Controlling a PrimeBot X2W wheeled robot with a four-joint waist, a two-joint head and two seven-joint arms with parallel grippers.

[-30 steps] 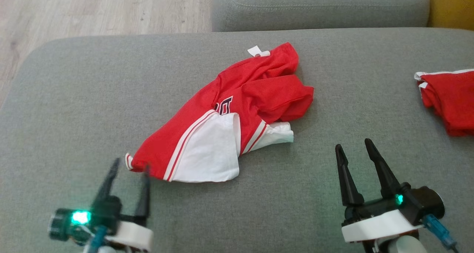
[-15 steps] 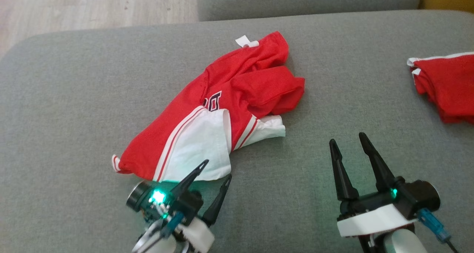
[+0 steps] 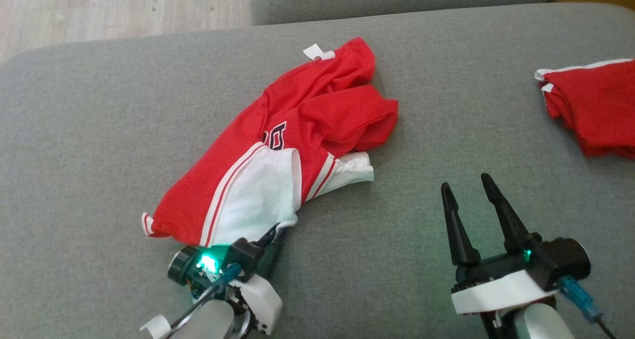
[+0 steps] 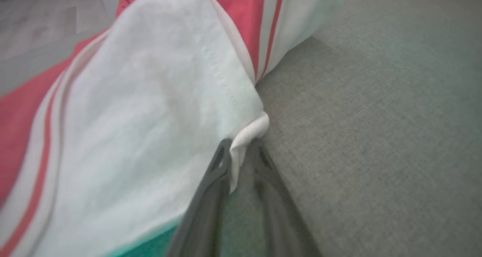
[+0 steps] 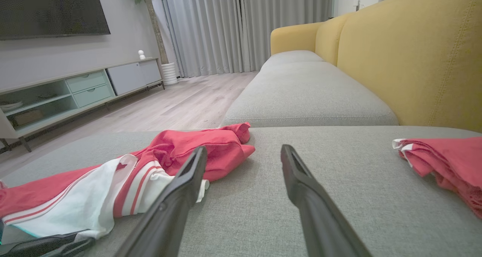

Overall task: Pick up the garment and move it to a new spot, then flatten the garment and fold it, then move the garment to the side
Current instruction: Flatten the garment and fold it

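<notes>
Clamped with the left gripper (image 4: pixel 241 148) on just a rolled white corner of the shirt (image 3: pixel 307 125), right at the fingertips; rest of the cloth heaped ahead and to the left of those jaws, lying on the sofa cushion (image 3: pixel 99 130). Likely to slip out on lifting with so thin a bite, or to drag along bunched and twist further. Spread wide and empty at the right gripper (image 3: pixel 466 185), well apart from the shirt. Plenty of bare cushion between the two sets of jaws and ahead of the right ones. Off to the right of those, another red cloth (image 3: pixel 595 110) to steer clear of; far beyond the left jaws, the cushion edge and the floor (image 3: pixel 124 6)
</notes>
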